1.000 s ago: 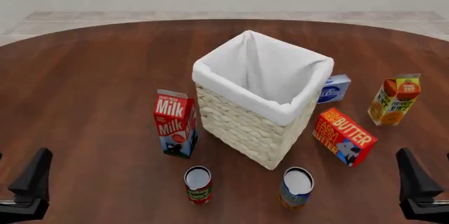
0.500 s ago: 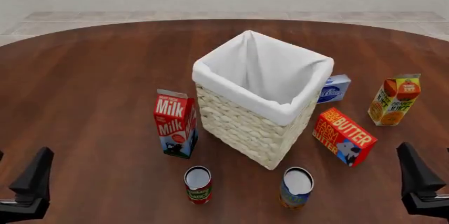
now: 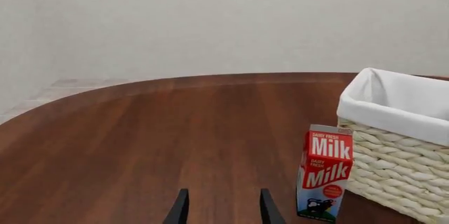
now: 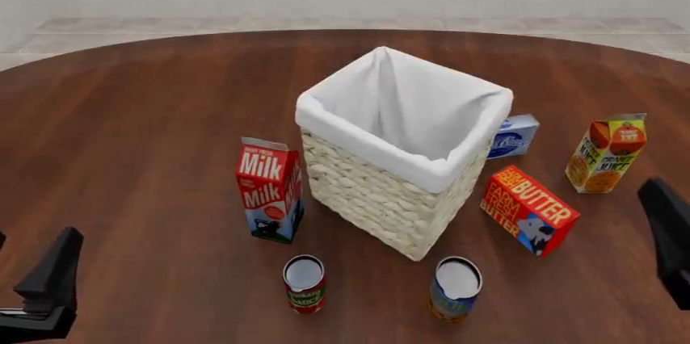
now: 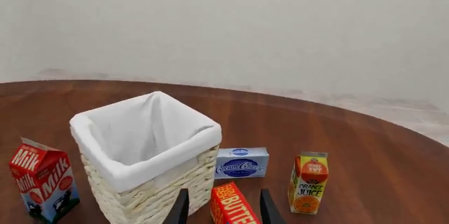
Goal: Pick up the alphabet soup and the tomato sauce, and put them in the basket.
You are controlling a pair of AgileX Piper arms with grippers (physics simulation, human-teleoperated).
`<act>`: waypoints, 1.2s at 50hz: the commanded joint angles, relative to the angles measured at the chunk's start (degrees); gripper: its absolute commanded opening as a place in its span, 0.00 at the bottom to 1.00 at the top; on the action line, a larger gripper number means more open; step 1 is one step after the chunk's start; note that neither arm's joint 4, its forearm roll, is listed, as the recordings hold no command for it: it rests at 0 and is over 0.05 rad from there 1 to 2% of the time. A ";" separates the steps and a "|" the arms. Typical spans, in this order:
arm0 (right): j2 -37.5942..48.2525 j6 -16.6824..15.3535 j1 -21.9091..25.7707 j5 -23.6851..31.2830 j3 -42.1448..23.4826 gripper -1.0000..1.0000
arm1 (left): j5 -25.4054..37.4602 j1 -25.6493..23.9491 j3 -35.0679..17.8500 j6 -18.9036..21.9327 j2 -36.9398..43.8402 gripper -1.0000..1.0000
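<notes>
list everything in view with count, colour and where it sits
basket: 1, cream wicker, white lining, table centre
milk carton: 1, red and white, left of basket
tomato sauce: 1, red and green can, near edge, front of basket
alphabet soup: 1, blue and yellow can, right of tomato sauce
butter box: 1, orange-red, right of basket
cream cheese box: 1, blue-white, behind butter
orange juice carton: 1, far right
left gripper: open, empty
right gripper: open, empty

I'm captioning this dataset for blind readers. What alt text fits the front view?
A cream wicker basket with white lining stands mid-table, with the tomato sauce and alphabet soup cans upright in front of it. Milk carton, butter box and juice carton flank it.
</notes>
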 commanded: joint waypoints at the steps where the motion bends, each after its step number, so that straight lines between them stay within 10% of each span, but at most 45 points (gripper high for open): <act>1: 3.79 -2.79 5.23 4.66 -6.01 1.00 | 0.22 -0.11 0.05 0.05 -0.21 1.00; 25: 16.16 -1.76 19.37 13.22 -12.82 1.00 | -0.20 -0.51 0.15 0.38 0.25 1.00; 60: 23.64 -4.44 24.62 16.80 -10.55 1.00 | -5.22 -0.43 0.27 0.28 5.70 1.00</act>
